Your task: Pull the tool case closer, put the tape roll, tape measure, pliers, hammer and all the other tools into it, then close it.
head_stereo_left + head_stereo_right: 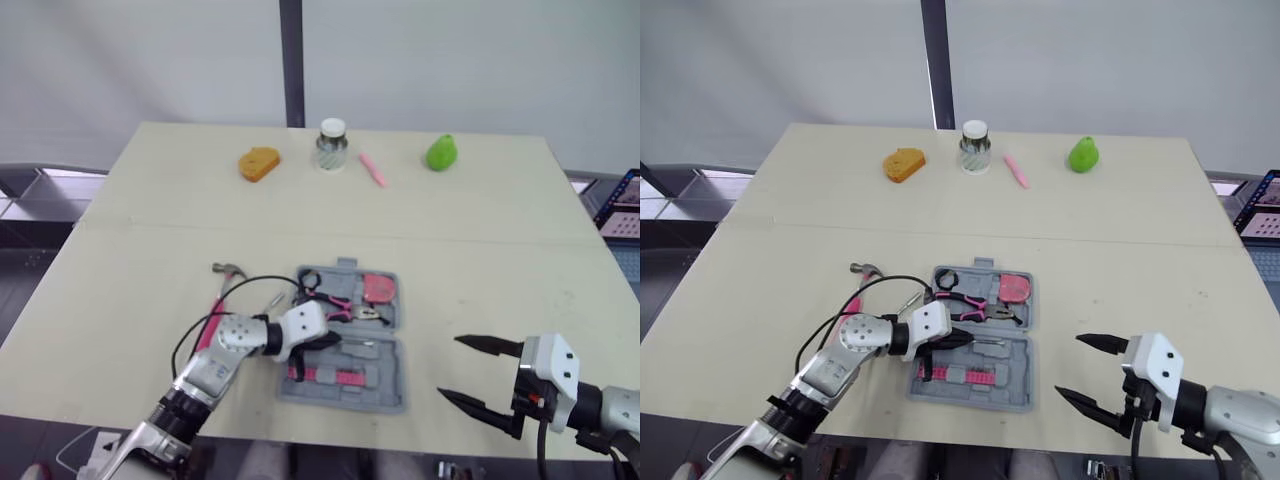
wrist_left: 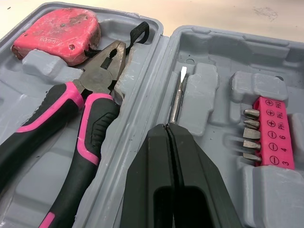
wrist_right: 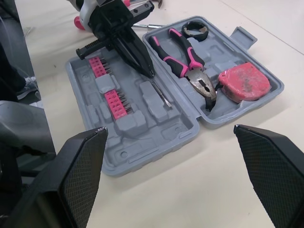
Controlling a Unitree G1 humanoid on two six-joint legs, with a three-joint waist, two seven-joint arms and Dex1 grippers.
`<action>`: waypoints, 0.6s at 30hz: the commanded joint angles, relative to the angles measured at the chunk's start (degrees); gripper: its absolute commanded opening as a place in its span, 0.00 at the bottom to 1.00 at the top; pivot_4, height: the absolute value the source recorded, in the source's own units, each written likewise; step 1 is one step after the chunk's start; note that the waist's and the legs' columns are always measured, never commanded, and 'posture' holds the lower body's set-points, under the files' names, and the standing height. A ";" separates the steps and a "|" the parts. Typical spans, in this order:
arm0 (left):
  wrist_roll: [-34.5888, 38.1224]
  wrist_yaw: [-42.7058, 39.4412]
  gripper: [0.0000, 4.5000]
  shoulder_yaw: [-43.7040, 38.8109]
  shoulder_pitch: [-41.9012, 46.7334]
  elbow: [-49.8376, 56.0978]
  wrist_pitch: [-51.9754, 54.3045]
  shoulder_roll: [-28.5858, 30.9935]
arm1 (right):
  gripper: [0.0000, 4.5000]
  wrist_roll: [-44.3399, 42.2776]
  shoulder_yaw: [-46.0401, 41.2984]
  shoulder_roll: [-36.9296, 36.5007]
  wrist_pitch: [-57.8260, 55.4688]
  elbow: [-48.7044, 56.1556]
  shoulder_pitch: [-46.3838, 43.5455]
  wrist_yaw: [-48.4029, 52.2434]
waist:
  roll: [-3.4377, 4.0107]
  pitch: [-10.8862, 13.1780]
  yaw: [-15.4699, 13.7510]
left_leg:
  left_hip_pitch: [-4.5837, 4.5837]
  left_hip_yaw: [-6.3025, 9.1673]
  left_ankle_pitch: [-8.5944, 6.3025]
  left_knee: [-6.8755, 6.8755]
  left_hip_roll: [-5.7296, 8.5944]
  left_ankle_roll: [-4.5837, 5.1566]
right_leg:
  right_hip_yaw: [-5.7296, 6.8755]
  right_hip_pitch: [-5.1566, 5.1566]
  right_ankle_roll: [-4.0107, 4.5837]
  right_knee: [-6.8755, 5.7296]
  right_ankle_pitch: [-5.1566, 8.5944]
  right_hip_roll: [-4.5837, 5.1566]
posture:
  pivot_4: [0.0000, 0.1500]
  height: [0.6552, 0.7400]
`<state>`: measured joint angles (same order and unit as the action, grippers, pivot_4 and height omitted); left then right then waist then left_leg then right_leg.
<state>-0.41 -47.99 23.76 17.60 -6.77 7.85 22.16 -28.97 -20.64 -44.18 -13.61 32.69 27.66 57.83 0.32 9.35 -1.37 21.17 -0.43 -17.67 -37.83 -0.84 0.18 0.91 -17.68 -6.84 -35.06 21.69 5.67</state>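
The left gripper is clenched on the screwdriver blade inside the open tool case on the bench. The right gripper is spread. If the blade is released off its slot, lid closure may be blocked.

Grey tool case, pink-and-black pliers

Looks like robot test lab. Big pale table, plain white wall panels with dark post behind. Green toy pear, orange toy bread slice as props. Bright screen at right edge.
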 commanded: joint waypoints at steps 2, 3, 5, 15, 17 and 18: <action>-3.77 -0.72 0.01 3.90 -1.99 -5.01 1.54 0.20 | 1.00 -0.03 -1.15 0.74 1.30 1.82 0.38 -0.62 | 0.13 -0.12 0.00 | -0.04 0.01 -0.05 0.01 -0.01 0.01 | 0.00 0.11 0.00 0.14 0.00 0.02 | 1.00 0.72; -3.79 -0.78 0.01 3.90 -1.94 -5.20 1.45 0.19 | 1.00 0.01 -1.08 0.81 1.32 1.85 0.38 -0.70 | 0.17 -0.14 -0.01 | -0.03 0.02 -0.05 0.01 -0.01 0.02 | 0.00 0.12 0.00 0.16 0.00 0.03 | 1.00 0.72; -3.92 -0.89 0.01 4.05 -1.79 -5.77 1.19 0.14 | 1.00 0.09 -0.97 1.00 1.34 1.92 0.32 -0.83 | 0.18 -0.16 -0.02 | -0.03 0.02 -0.06 0.01 -0.01 0.02 | 0.00 0.14 0.00 0.21 0.00 0.04 | 1.00 0.72; -3.85 -1.03 0.01 4.76 -1.43 -6.74 1.05 -0.47 | 1.00 0.45 -0.46 1.83 1.29 2.25 -0.02 -1.07 | 0.31 -0.24 -0.07 | -0.01 0.03 -0.11 0.02 0.00 0.08 | 0.01 0.22 0.00 0.40 0.00 0.11 | 1.00 0.72; -2.69 -1.24 0.01 3.90 -1.67 -5.98 1.72 -0.53 | 1.00 0.49 -0.40 1.99 1.30 2.26 -0.07 -1.06 | 0.31 -0.24 -0.03 | -0.01 0.03 -0.13 0.02 0.00 0.08 | 0.01 0.22 0.00 0.43 0.00 0.11 | 1.00 0.72; -2.13 -1.23 0.01 3.35 -1.74 -5.49 2.07 -0.50 | 1.00 0.49 -0.35 2.10 1.33 2.21 -0.20 -1.12 | 0.31 -0.24 -0.01 | -0.01 0.03 -0.14 0.02 0.00 0.08 | 0.01 0.22 0.00 0.44 0.00 0.11 | 1.00 0.72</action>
<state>-0.33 -48.40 24.86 18.44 -8.97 6.54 21.11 -28.21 -20.59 -42.41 -13.42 33.41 27.59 57.20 0.62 9.10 -1.38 21.16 -0.40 -17.81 -37.80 -0.85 0.25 0.92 -17.46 -6.84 -34.62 21.69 5.78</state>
